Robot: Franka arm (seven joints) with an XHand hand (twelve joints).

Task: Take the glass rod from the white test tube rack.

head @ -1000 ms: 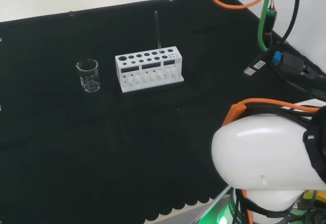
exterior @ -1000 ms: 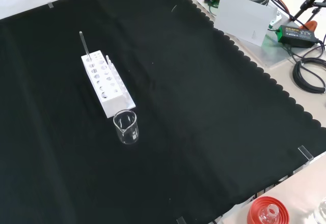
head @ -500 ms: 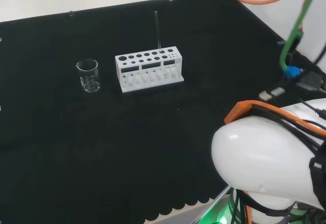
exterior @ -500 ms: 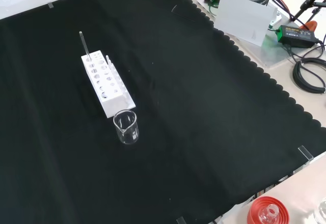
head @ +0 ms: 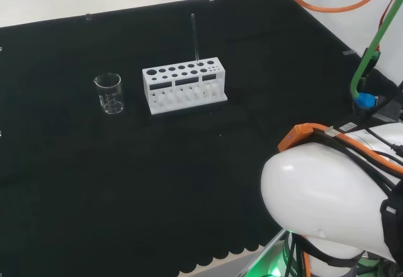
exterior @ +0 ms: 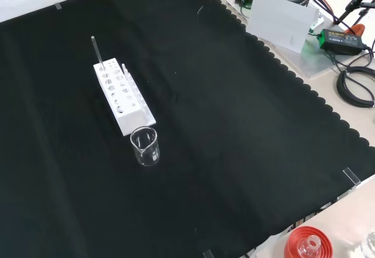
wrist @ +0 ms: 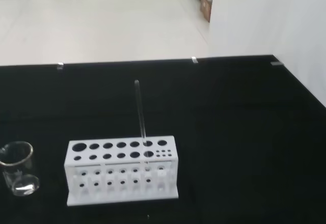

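A white test tube rack (head: 184, 87) stands on the black cloth, seen also in the front view (exterior: 123, 97) and in the wrist view (wrist: 122, 169). A thin clear glass rod (head: 195, 37) stands upright in a hole near the rack's right end in the head view. The rod (exterior: 96, 52) rises from the rack's far end in the front view. In the wrist view the rod (wrist: 140, 111) stands in the back row. Nothing touches the rod or the rack.
A small clear beaker (head: 109, 92) stands left of the rack in the head view and in front of it in the front view (exterior: 145, 146). The arm's white link (head: 330, 198) is at lower right. A red ribbed stand (exterior: 307, 243) sits at the bench edge.
The arm's upper parts and cables at the head view's top right have shifted right. Rack, rod and beaker have not moved.
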